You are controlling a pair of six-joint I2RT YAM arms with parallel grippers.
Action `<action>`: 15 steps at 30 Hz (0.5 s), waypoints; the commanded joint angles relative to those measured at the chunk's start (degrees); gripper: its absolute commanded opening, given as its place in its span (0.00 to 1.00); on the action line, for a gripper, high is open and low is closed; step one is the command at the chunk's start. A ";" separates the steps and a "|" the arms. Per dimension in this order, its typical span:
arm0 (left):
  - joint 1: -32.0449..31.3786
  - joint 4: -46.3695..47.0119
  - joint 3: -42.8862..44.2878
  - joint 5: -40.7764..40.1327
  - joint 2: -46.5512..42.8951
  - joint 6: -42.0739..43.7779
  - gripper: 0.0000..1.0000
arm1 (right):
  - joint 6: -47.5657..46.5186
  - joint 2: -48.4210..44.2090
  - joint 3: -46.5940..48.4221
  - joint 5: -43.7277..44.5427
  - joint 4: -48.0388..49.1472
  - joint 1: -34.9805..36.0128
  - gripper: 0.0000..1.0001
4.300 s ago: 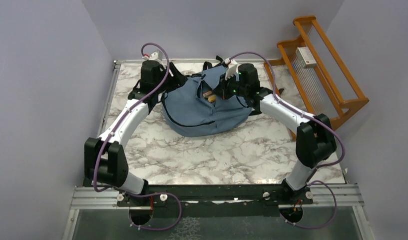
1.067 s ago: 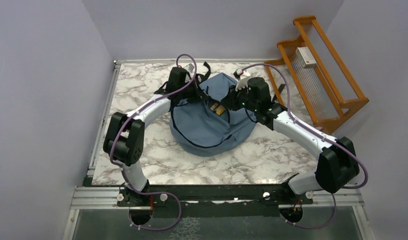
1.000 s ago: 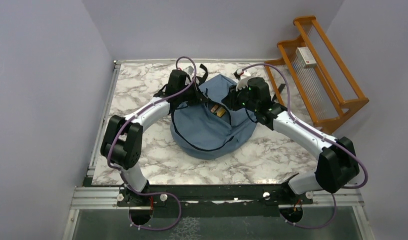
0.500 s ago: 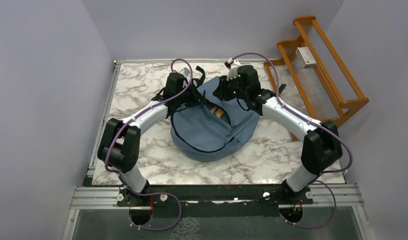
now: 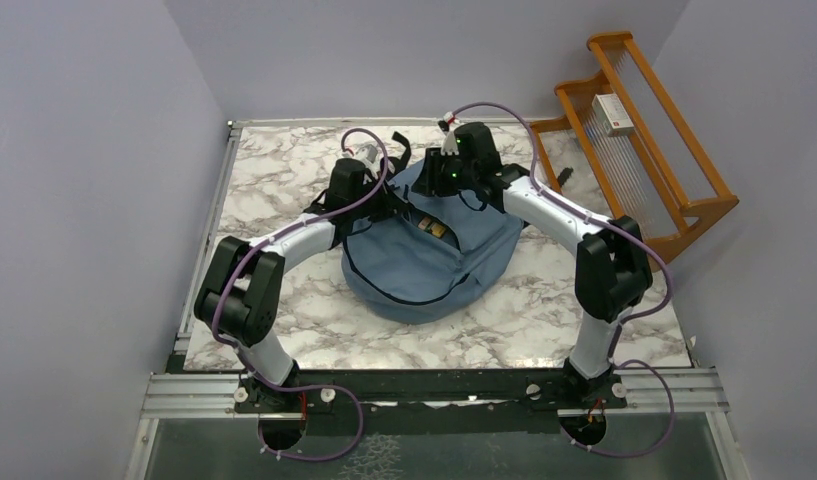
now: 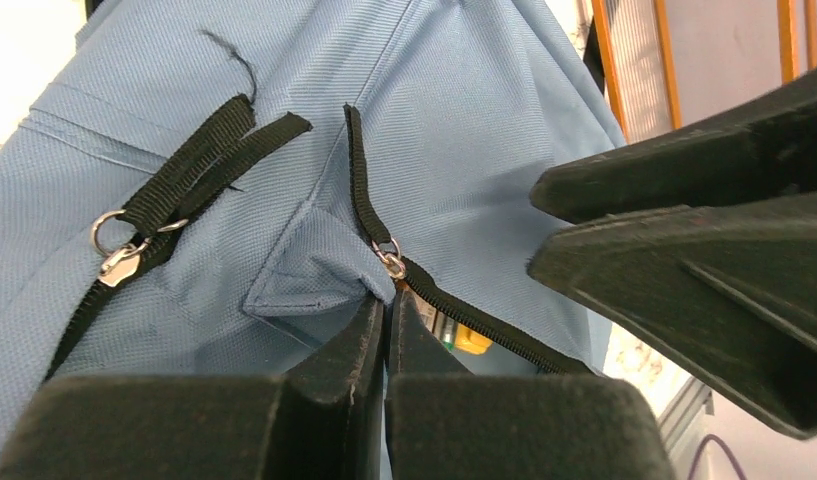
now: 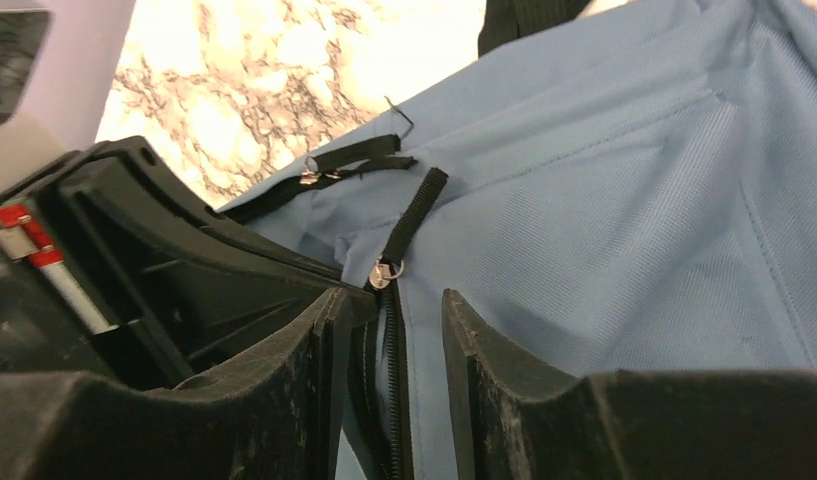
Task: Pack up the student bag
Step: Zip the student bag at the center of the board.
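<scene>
i see the bag [image 5: 424, 265] lying on the marble table [image 5: 284, 190], towards the far side, roughly midway between the arms. both arms reach in over its far end. an orange wooden rack [image 5: 649, 140] stands off the table's far right corner.

on my left wrist view, the left gripper [image 6: 384, 310] has its fingers pressed together with no gap. they pinch a small fold of the bag's blue fabric right beside the slider [image 6: 389, 258] of the zip [image 6: 484, 322]. the zip is parted below the slider, and a yellow thing [image 6: 471, 341] shows inside the gap; i cannot tell what it is. a second ring pull [image 6: 114, 262] lies further left, on a black webbing strip.

on my right wrist view, the right gripper [image 7: 392, 300] is partly spread, a narrow gap between the fingers. the zip runs down through that gap and the slider sits just ahead of the tips. i see daylight on both sides of the zip, so nothing is clamped there. the left gripper's black body is close against the right one's left finger.
</scene>
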 commanded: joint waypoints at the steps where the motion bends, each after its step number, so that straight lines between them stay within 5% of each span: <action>1: -0.63 5.86 -3.22 -1.67 -2.17 4.00 0.00 | 3.42 2.67 2.77 -1.52 -2.00 0.27 0.44; 15: -2.44 7.91 -4.62 -2.51 -1.02 6.69 0.00 | 5.13 7.88 4.10 -4.57 0.49 0.27 0.49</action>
